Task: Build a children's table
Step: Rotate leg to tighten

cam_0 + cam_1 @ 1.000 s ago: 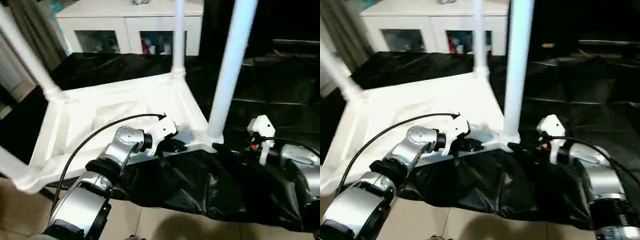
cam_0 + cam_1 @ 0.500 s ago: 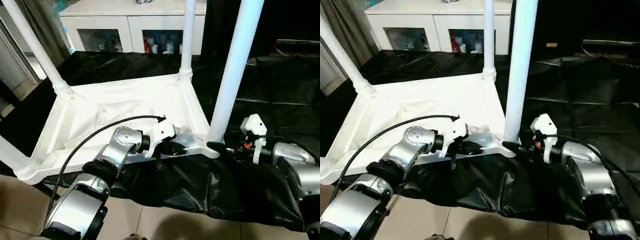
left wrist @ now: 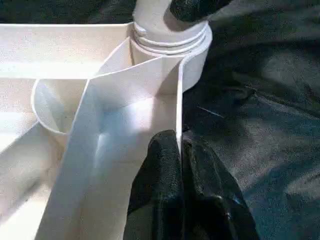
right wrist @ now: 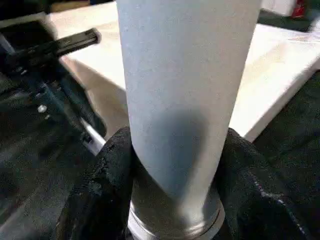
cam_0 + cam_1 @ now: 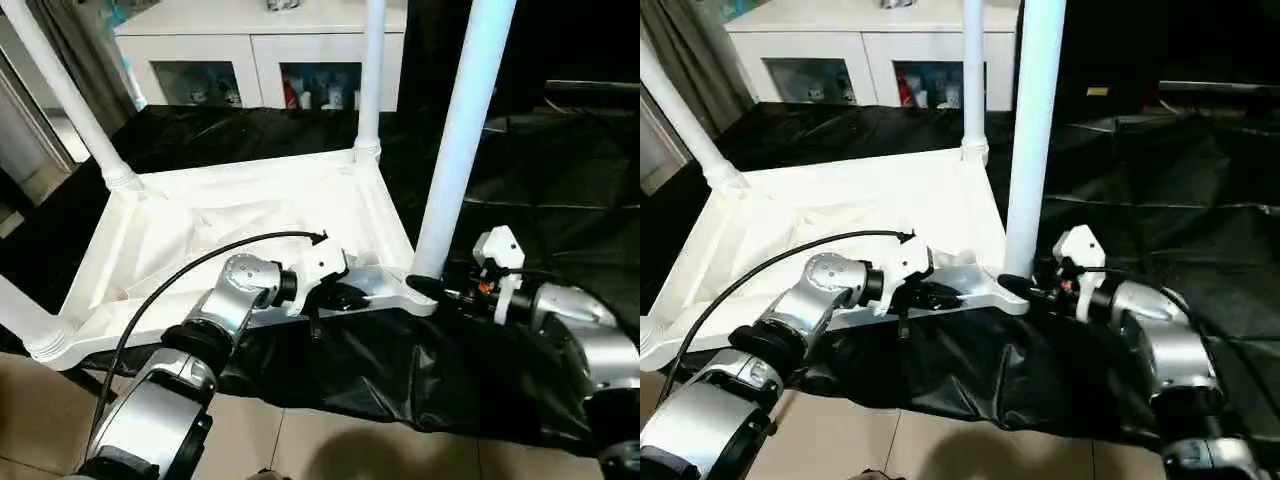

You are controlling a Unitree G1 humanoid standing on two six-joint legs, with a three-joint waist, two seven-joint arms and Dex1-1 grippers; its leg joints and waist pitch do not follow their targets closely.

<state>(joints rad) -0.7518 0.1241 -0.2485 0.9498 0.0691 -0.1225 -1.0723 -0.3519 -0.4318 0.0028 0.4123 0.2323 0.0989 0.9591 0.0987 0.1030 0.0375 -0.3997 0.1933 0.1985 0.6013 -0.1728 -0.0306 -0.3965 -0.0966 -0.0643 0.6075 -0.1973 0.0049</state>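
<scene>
The children's table (image 5: 250,220) lies upside down on black sheeting (image 5: 520,180), legs up. The left gripper (image 3: 181,165) pinches its near rim; the right gripper (image 4: 175,165) clasps the near-right leg (image 5: 462,130) at its socket. A sideways pull could unseat that leg. No readable writing.

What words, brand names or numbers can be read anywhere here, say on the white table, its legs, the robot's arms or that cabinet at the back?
None can be read.
The children's table and its legs: plain white, no print.
The right gripper has a small red-orange spot, not legible as a sign.
The cabinet holds items behind glass; any labels on them are too small to read.
The black sheet: no marks.
</scene>
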